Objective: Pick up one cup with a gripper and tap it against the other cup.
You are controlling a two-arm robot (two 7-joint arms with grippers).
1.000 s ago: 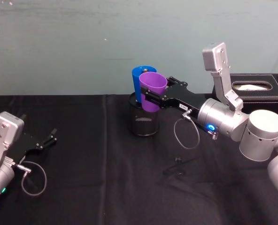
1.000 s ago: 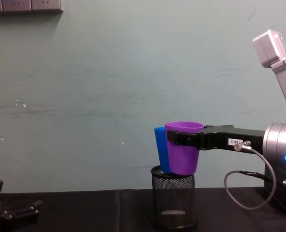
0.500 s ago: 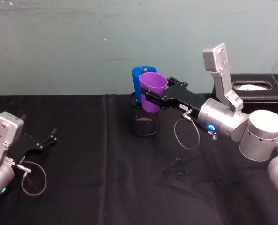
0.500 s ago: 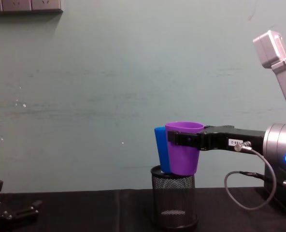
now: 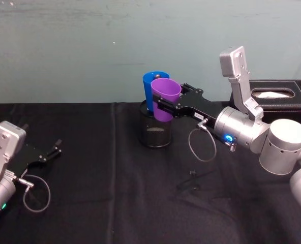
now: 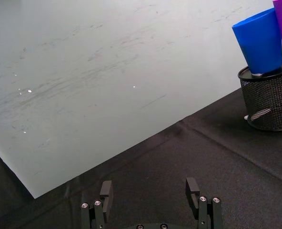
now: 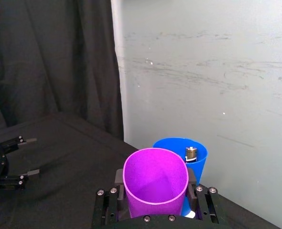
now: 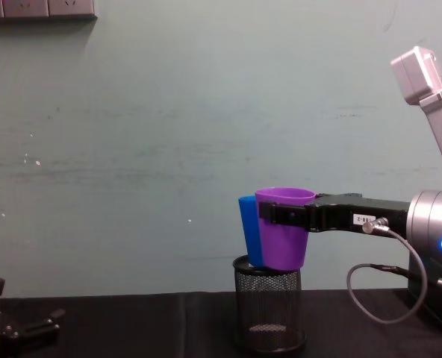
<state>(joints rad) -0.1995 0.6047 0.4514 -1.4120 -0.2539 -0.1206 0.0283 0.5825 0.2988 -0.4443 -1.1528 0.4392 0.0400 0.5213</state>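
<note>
Head view has the right hand (image 5: 170, 96) reaching out above the black tabletop (image 5: 99, 193), its long black fingers closed on the purple cup (image 5: 164, 90), one to either side of the wall just under the rim. The cup sits upright in that grip with its mouth open upward. A small white label shows on the hand's body behind the fingers, and a grey cable (image 5: 201, 147) loops down beneath the wrist.

Just past the fingertips, on the far side of the held cup, stands the blue cup (image 5: 151, 89). It rests on top of a black mesh pen holder (image 5: 155, 133) that sits on the tabletop directly below the hand's tips. From the chest view the purple cup (image 8: 284, 242) overlaps the blue cup (image 8: 248, 224), and its base hangs at about the level of the rim of the holder (image 8: 268, 313). The two cups are right up against each other, though whether they actually touch cannot be told.

The right wrist view looks down into the purple cup (image 7: 155, 191) between the fingers (image 7: 119, 180). The blue cup (image 7: 200, 164) lies immediately beyond it, with a small metal cylinder (image 7: 191, 152) inside.

Well apart from the working hand, low over the tabletop on the opposite side, the left hand (image 5: 51, 152) sits idle. The left wrist view shows its fingers (image 6: 106, 191) spread with nothing between them.

Behind the right arm's elbow a black tissue box (image 5: 280, 94) stands.
</note>
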